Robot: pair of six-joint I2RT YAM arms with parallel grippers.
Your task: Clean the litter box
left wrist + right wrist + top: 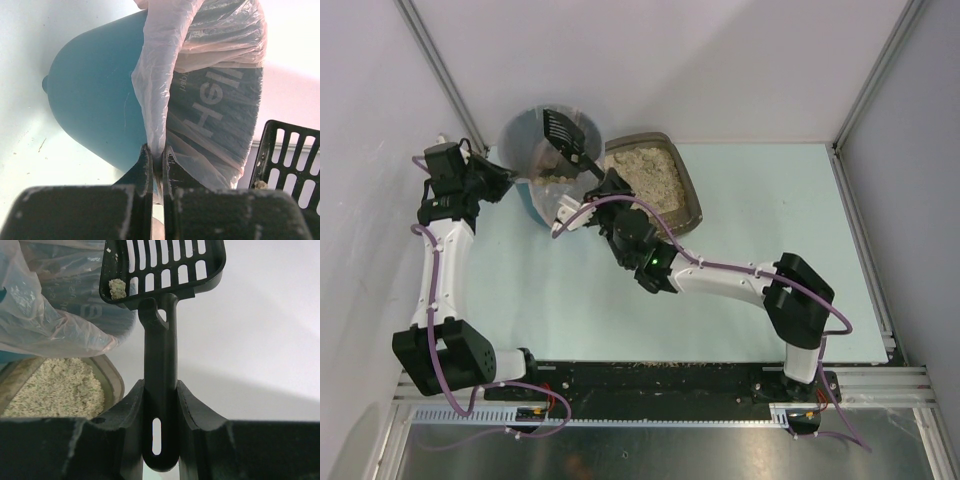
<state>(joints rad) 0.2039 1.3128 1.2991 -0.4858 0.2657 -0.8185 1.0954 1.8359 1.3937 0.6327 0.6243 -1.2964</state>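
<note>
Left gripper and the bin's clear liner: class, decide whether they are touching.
Touching. The left wrist view shows the left gripper with its jaws shut on a fold of the liner beside the teal bin.

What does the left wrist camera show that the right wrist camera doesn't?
Left wrist only: the left tool shut on the clear liner, beside the teal bin and its outer wall. Right wrist only: the right tool clamped on the scoop by its handle, a clump on it, and the litter box with granules. Both: the scoop's slotted head and the liner.
</note>
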